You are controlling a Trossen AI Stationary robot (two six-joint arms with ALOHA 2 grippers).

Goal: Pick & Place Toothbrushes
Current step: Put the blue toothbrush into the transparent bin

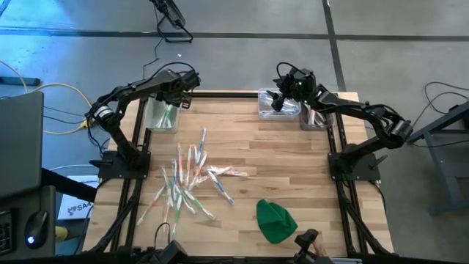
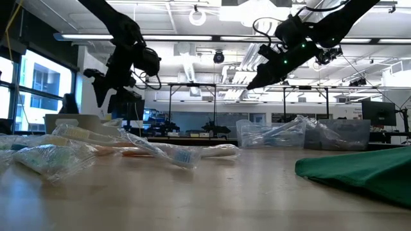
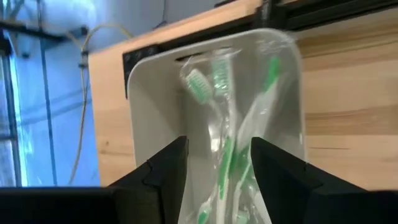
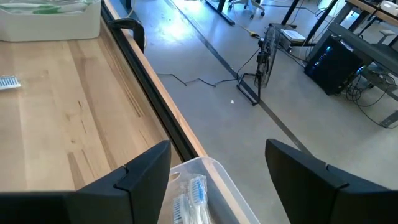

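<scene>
Left gripper (image 3: 217, 186) hangs over the clear bin (image 1: 162, 116) at the table's (image 1: 293, 161) far-left corner with its fingers spread and nothing between them; a green toothbrush (image 3: 239, 134) in a clear wrapper lies in that bin below the fingertips, so your drop looks done. Right gripper (image 4: 217, 180) hovers above the two clear bins (image 1: 293, 108) along the far edge toward the right corner, fingers wide and empty, with blue-bristled brushes (image 4: 189, 199) in the bin beneath it. To finish this step well, lift the left arm straight up until its fingers clear the bin's rim, so you do not drag the wrapper out, then swing toward the pile. That pile of toothbrushes (image 1: 192, 180) lies left of the table's centre, running toward the near edge, while the green cloth (image 1: 275, 220) sits by the near edge, right of centre. Most brushes in the pile have their long axes roughly from far edge to near edge, fanned and crossing; a couple at its right side slant toward the right edge. Choose an outlying brush and close across its handle, square to its length. In the left bin the green brushes lie roughly along the bin's length, heads toward the table's far edge.
</scene>
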